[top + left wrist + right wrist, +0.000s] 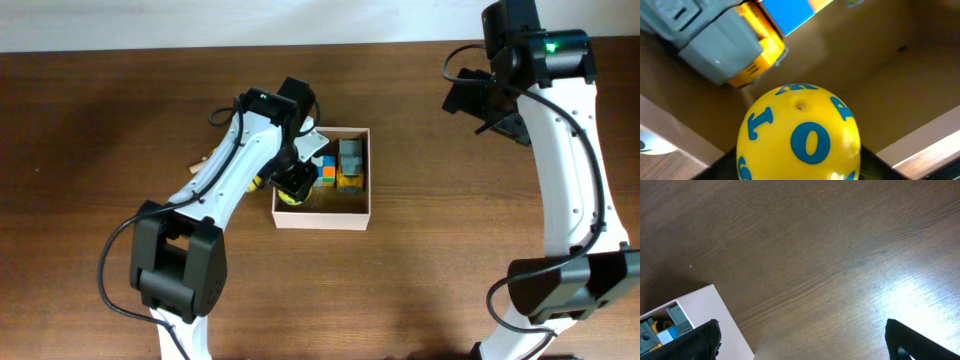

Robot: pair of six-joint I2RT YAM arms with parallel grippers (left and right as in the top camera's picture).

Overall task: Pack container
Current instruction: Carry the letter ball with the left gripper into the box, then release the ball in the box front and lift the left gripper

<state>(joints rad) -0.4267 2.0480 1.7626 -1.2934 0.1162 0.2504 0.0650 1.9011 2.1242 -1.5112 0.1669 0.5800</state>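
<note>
The container [322, 220] is a white-walled box with a tan inside [865, 55], at the table's middle. My left gripper [295, 185] reaches down into its front left corner. A yellow ball with blue letters [802, 135] fills the space between the dark fingers [725, 165] of that gripper [800, 167]; I cannot see whether they press on it. A grey and yellow toy [725, 45] and a blue block [787, 12] lie deeper in the box. My right gripper [802, 345] hangs open over bare wood, right of the box corner [715, 310].
The box also shows an orange and blue block [327, 170] beside the grey toy [351, 165]. A pale scrap [205, 160] pokes out from under the left arm. The right arm [560, 150] stands at the table's right side.
</note>
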